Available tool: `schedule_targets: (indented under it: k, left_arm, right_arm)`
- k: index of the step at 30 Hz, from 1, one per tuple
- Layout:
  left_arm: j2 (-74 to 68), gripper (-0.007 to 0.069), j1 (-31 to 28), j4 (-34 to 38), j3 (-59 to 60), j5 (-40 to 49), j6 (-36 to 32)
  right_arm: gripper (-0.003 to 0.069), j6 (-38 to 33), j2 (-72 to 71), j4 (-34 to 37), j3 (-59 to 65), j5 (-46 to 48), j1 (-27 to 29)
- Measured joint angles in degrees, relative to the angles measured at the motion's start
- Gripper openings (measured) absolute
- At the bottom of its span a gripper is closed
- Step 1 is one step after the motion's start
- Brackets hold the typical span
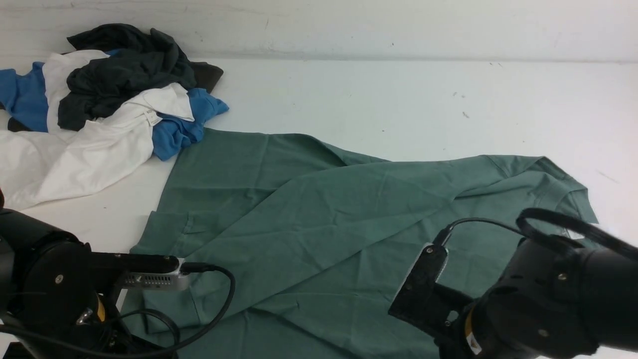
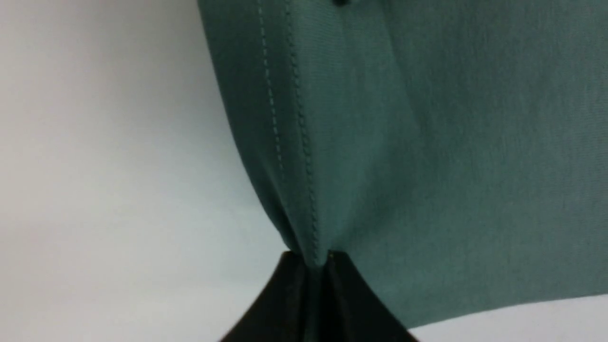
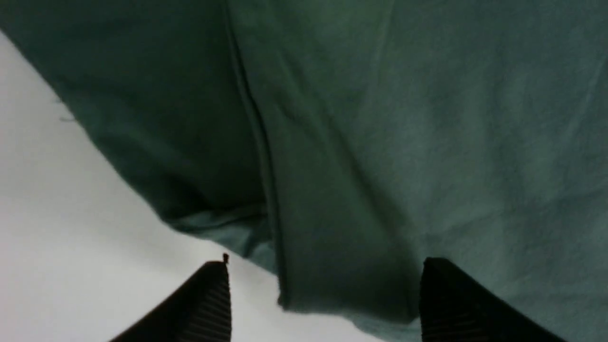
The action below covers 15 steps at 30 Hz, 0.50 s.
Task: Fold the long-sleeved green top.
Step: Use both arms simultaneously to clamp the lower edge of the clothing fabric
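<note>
You see the white table [image 1: 398, 94] with the green long-sleeved top [image 1: 324, 214] spread rumpled over its near half, a far corner touching the heap of other clothes [image 1: 99, 109]. Your left gripper [image 2: 316, 266] is clamped on the top's stitched hem. Your right gripper [image 3: 325, 270] has its jaws wide apart at a fold, gripping nothing.

Front view forward over table [image 1: 379, 94], wrist views close, all sharing green top [image 1: 319, 209]

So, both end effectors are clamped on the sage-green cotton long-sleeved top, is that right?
Not quite: the left end effector is clamped on the sage-green cotton top, but the right end effector stands open, as the right wrist view shows.
</note>
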<state>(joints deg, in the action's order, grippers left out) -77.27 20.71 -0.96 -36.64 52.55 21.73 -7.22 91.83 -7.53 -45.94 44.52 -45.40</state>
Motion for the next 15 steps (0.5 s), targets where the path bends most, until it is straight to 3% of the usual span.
schedule_targets:
  k: [4,7,10,12,15]
  left_arm:
    - [0.0,0.0019,0.0,0.0,0.0,-0.2,0.0]
    - [0.0,0.0019,0.0,-0.11,0.0,-0.26,0.0]
    - [0.32,0.0019,0.0,-0.11,0.0,0.17,-0.13]
    - [1.5,0.0019,0.0,0.26,0.05,1.06,-0.42]
    - [5.04,0.0019,0.0,0.96,0.05,2.99,-0.42]
  right_arm:
    - [0.0446,1.77,3.1,-2.73,-0.5,-1.45,0.0]
    - [0.0289,4.05,4.15,-2.68,-1.15,-1.11,-0.27]
    - [0.007,5.18,3.82,-2.6,-1.2,-0.14,-0.38]
    - [0.0029,5.29,2.66,-1.89,-1.05,1.39,-0.82]
    - [0.0022,5.34,-0.21,0.09,-1.0,4.23,-1.3]
